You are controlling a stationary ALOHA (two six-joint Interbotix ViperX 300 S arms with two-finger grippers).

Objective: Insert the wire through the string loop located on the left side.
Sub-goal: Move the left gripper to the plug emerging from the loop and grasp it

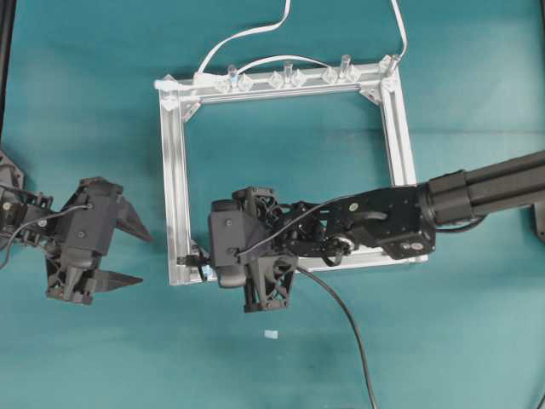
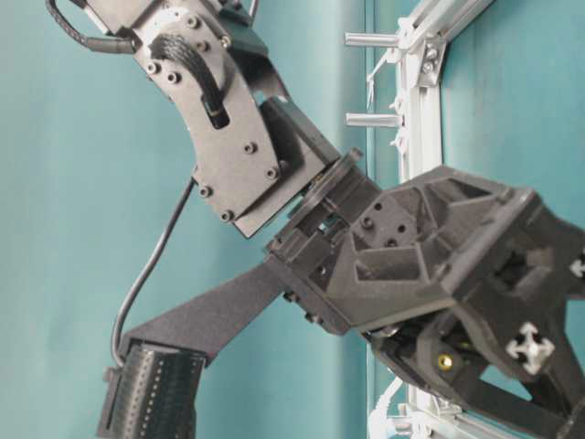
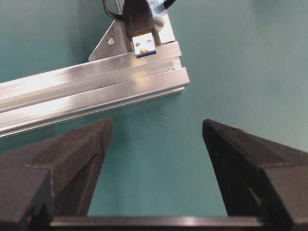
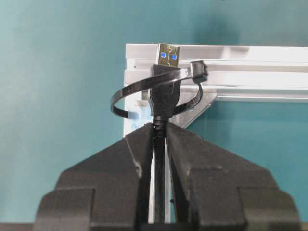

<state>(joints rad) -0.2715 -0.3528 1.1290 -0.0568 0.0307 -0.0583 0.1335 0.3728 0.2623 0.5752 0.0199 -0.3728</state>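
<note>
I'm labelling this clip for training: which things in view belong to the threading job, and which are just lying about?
Job:
- wire, plug through the loop
- loop, at the frame corner
- frame
- right pincer, shut on the wire
- left pincer, open

Lying about:
- white cables
- clips
- white scrap

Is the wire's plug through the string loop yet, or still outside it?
Through. In the right wrist view the wire passes inside the string loop, its silver tip beyond the band, held by the right tool.

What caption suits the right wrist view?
Right gripper holds the wire, plug poking through the string loop at the frame corner.
</note>
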